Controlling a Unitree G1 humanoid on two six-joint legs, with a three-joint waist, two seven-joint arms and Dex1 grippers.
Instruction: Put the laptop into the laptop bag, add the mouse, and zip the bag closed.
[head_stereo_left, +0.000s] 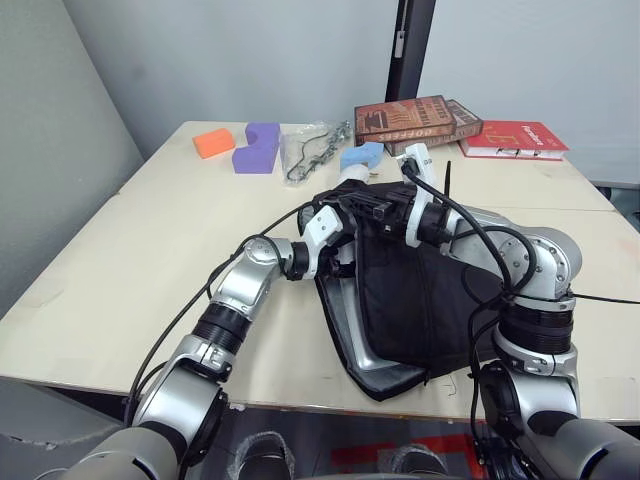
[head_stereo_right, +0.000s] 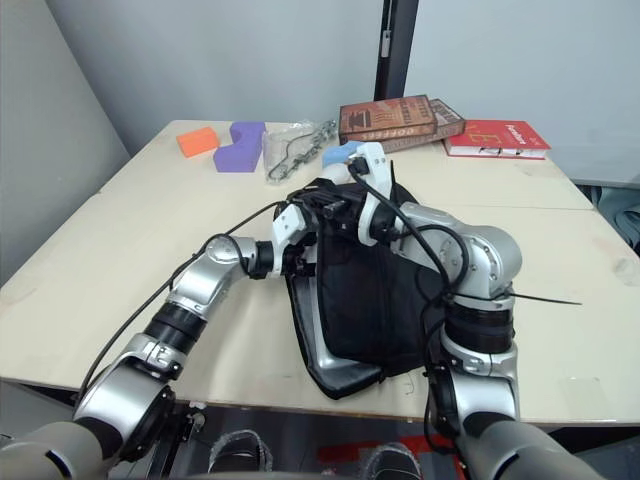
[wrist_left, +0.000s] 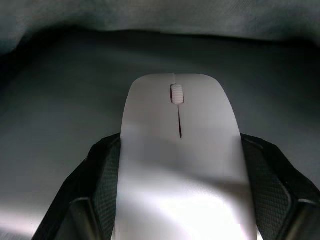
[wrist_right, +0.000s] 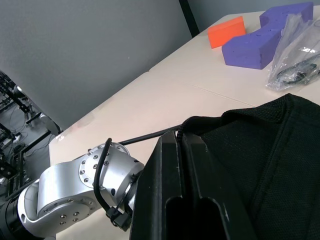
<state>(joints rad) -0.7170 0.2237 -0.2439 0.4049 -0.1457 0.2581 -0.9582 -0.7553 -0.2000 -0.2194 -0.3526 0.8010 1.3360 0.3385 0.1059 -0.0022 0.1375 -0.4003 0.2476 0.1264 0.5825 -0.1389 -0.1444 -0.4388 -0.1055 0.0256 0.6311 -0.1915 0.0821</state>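
Inside laptop bag (head_stereo_left: 420, 290), left gripper (wrist_left: 180, 200) clamps mouse (wrist_left: 180, 150).

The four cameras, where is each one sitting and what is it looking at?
Left eye view: on the head, looking down at the table; both arms show, meeting at the laptop bag.
Right eye view: beside it, same scene.
Left wrist view: on the left wrist, looking along the left gripper clamping the mouse.
Right wrist view: on the right wrist, looking along the right gripper, past the bag, to the left arm.
Both wrist views show bag fabric.
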